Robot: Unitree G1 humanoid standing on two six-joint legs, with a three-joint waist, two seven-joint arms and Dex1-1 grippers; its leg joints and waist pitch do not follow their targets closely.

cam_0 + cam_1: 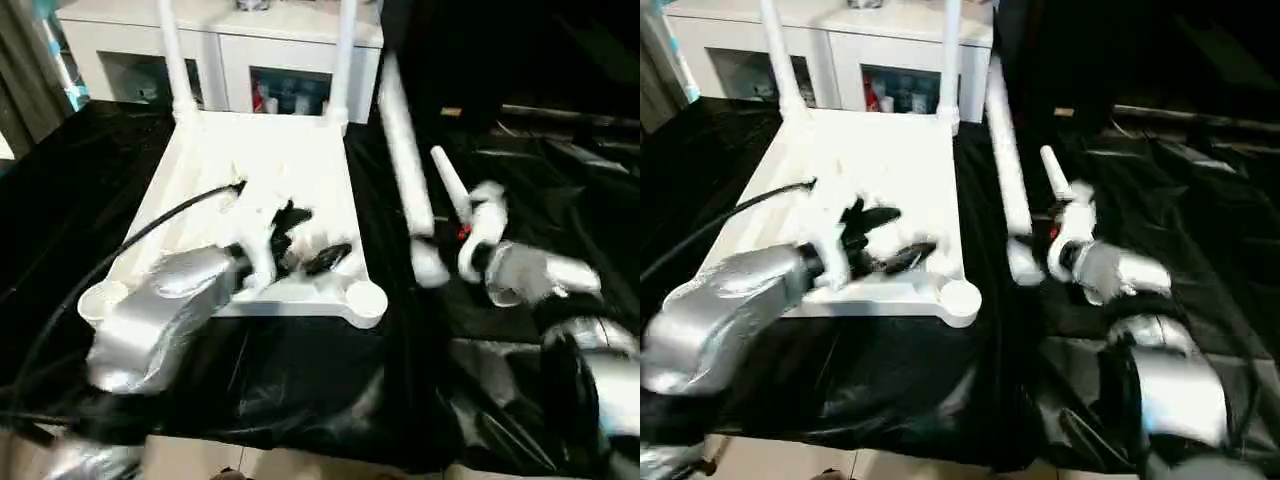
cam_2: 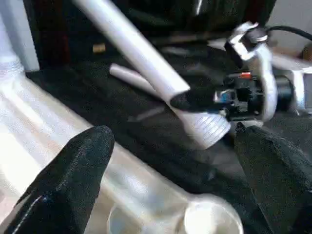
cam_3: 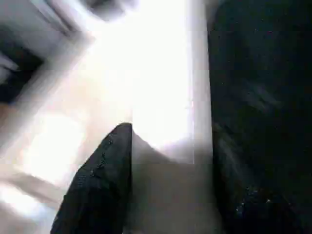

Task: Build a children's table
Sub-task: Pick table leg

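Observation:
The children's table top [image 1: 270, 150] lies upside down on the black cloth. Two white legs [image 1: 172, 50] [image 1: 343, 50] stand in its far corners, and the near corner sockets [image 1: 365, 298] [image 1: 100, 298] are empty. My left gripper [image 1: 308, 240] hovers open just above the near end of the top, nothing between its fingers [image 2: 73, 180]. My right gripper [image 1: 445, 250] is shut on a third leg [image 1: 405, 150], held tilted to the right of the top with its thick threaded end [image 2: 202, 126] low near the right socket. Another leg [image 1: 450, 185] lies loose on the cloth beside it.
A white cabinet [image 1: 250, 60] with glass-fronted compartments stands right behind the table top. A black cable [image 1: 130, 240] runs to the left of my left forearm. Black cloth [image 1: 300, 380] covers the work surface, and its front edge lies close below the table top.

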